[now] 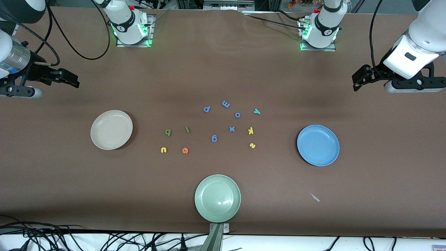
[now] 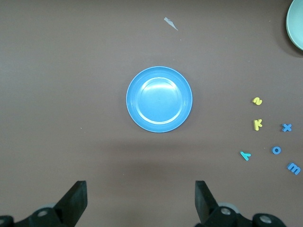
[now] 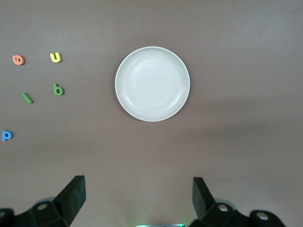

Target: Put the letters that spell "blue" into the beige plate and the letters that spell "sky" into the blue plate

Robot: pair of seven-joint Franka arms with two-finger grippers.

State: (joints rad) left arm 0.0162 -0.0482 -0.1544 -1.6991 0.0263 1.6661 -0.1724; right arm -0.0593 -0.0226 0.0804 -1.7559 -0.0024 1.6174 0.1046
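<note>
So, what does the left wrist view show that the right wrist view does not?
Only the left wrist view shows the round blue plate, the yellow foam s, yellow k, teal y, periwinkle x, o and m, a pale green plate's edge, and the open left gripper.

Only the right wrist view shows the round beige plate, orange e, yellow u, olive b, dark green l, periwinkle p, and the open right gripper.

Both share the brown table.
</note>
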